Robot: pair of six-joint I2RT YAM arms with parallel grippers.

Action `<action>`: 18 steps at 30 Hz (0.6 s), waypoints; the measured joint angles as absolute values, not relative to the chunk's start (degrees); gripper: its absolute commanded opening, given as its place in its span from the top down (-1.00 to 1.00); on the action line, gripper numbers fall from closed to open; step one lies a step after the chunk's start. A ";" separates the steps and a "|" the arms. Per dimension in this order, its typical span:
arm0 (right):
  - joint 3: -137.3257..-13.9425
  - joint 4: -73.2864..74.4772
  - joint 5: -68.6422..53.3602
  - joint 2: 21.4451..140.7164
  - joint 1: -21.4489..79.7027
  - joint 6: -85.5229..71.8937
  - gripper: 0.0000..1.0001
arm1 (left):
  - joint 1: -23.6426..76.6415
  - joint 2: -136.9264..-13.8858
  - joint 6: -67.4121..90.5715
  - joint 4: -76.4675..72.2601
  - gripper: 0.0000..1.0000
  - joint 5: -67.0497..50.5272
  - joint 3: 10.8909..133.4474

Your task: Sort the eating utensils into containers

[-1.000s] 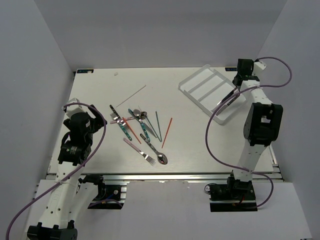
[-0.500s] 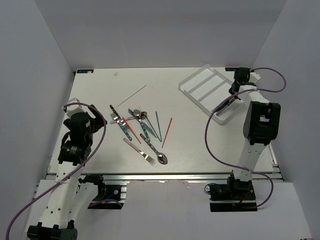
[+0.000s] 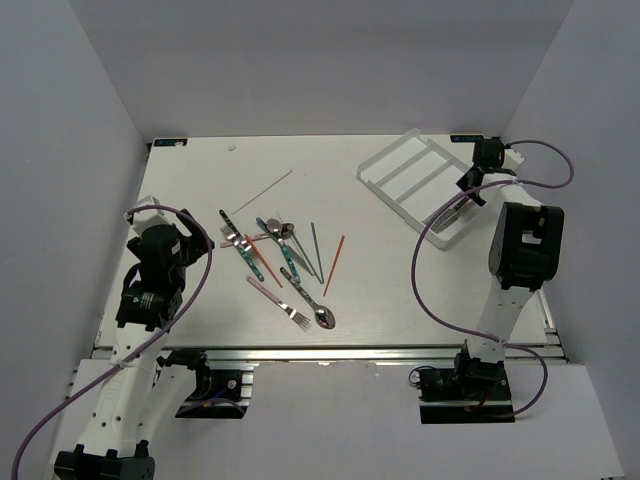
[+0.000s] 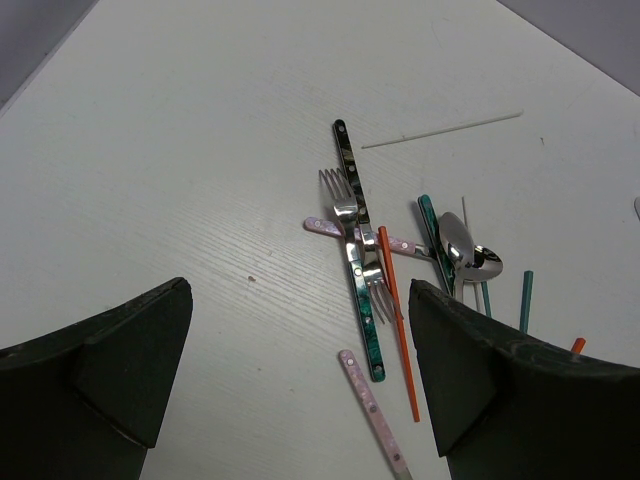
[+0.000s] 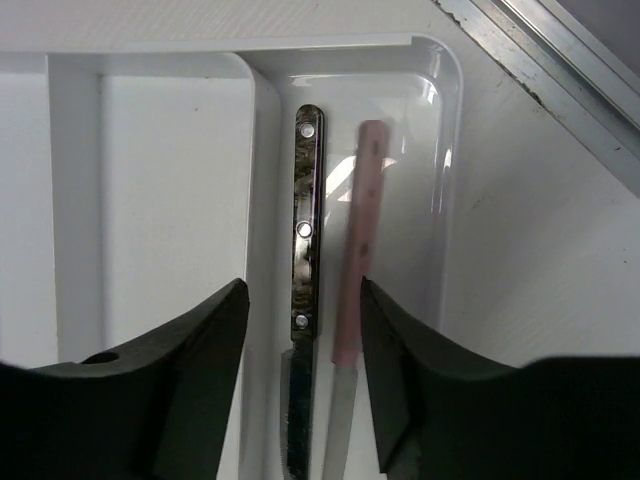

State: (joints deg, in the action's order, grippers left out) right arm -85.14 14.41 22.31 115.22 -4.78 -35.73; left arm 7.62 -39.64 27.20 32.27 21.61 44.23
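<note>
**Eating utensils (image 3: 285,262): two in the tray, the rest loose on the table**

The white table (image 3: 400,295) carries a clear, whitish plastic rectangular tray (image 3: 400,160) at its far right, set at an angle and split into long parallel compartments. The right gripper (image 5: 303,283) hangs directly over the tray's outermost compartment, at its rounded end. Its fingers stand apart and grasp nothing. Below the gap, on the compartment floor, lie a dark-handled knife (image 5: 305,230) with rivets and a pink-handled knife (image 5: 362,230), side by side and parallel, handles toward the tray's end wall.

The left gripper (image 4: 300,290) hovers over the near left of the table, jaws spread wide and empty. The loose heap lies beyond it, near the table's middle and well apart from the tray. In it are a long dark-and-teal-handled piece (image 4: 358,270) crossed by a fork (image 4: 335,190), an orange stick (image 4: 398,330), a silver spoon (image 4: 457,240) and a pink-handled piece (image 4: 375,425). A thin pale stick (image 4: 440,130) lies alone, farther off.
</note>
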 measured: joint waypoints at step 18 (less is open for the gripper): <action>-88.58 16.91 24.25 111.81 18.76 -25.17 -0.79 | 7.62 -40.12 27.20 32.12 -0.96 21.63 44.23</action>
State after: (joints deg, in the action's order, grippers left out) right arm -88.58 16.91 24.25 111.81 18.76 -25.17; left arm 7.62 -40.12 27.20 32.12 21.63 44.23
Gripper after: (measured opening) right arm 0.893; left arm 0.980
